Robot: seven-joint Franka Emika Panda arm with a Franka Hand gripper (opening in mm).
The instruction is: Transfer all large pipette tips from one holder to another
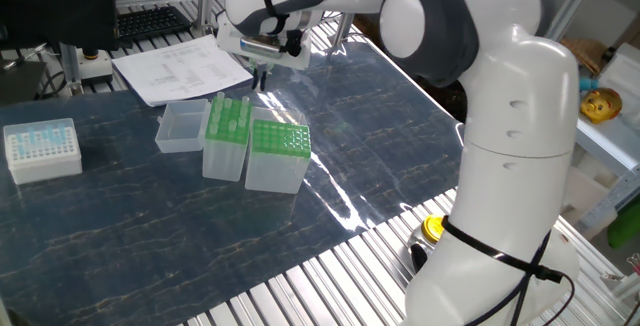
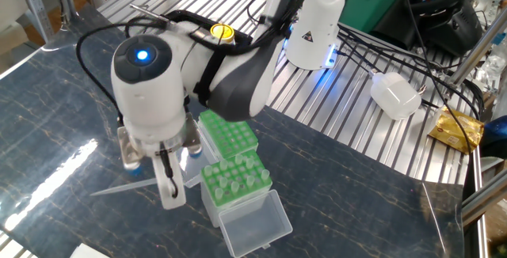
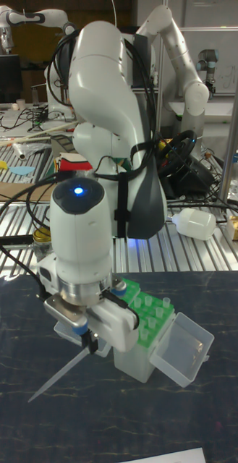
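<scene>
Beside the translucent boxes with the green tops, your gripper [image 3: 95, 346] pinches 1 long whitish tapering pipette tip [image 3: 59, 375] near its wide end; it's light, slippery, bendy, so hold gently.

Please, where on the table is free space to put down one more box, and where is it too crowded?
Free: the dark tabletop in front of the white box and the green-topped boxes, and the stretch to their right toward the arm's base. Crowded: around the clear tray, the papers, and under the gripper.
</scene>
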